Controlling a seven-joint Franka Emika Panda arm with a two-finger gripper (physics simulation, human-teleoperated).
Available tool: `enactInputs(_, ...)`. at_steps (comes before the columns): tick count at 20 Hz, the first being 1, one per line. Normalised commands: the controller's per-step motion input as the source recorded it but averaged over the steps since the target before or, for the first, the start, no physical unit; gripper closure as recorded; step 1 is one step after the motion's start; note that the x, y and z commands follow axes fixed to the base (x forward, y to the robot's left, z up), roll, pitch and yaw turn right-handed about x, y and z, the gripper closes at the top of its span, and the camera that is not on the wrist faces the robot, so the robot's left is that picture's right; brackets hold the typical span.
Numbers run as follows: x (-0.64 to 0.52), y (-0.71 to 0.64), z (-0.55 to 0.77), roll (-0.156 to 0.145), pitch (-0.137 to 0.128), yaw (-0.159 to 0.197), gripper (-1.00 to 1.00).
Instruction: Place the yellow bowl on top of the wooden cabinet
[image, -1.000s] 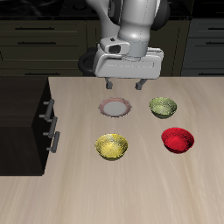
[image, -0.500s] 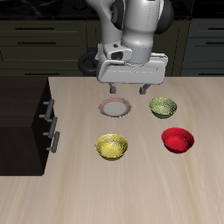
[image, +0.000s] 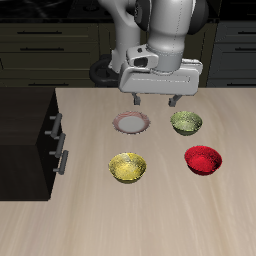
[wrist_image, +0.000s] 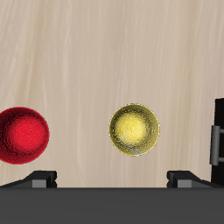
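Note:
The yellow bowl (image: 128, 167) sits upright on the tabletop, nearer the front edge than the small plate; in the wrist view the yellow bowl (wrist_image: 134, 130) shows its speckled inside. The wooden cabinet (image: 25, 130) is a dark box with silver handles at the table's side, and its edge (wrist_image: 217, 131) shows in the wrist view. My gripper (image: 153, 100) hangs open and empty above the table's back part, well above and behind the yellow bowl. Both fingertips (wrist_image: 39, 178) are spread wide.
A red bowl (image: 203, 159) stands beside the yellow one, also seen as the red bowl (wrist_image: 22, 136) in the wrist view. An olive-green bowl (image: 186, 122) and a small white plate (image: 131, 123) lie farther back, below the gripper.
The gripper has drifted sideways toward the olive-green bowl's side and slightly forward. It stays open. The bowls have not moved.

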Motion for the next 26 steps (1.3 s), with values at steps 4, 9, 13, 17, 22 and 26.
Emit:
enactInputs(4, 0.03, 0.10, 0.04, 0.007, -0.010, -0.002, -1.00)
enactInputs(9, 0.02, 0.04, 0.08, 0.001, -0.013, 0.001, -1.00)
enactInputs(13, 0.01, 0.03, 0.06, 0.005, -0.012, 0.009, -1.00)
enactInputs(17, 0.05, -0.01, 0.08, -0.009, -0.008, 0.006, -1.00)
enactInputs(22, 0.03, 0.03, 0.04, 0.003, -0.003, 0.005, -1.00)
enactInputs(26, 0.04, 0.02, -0.01, -0.004, 0.004, 0.015, -1.00)
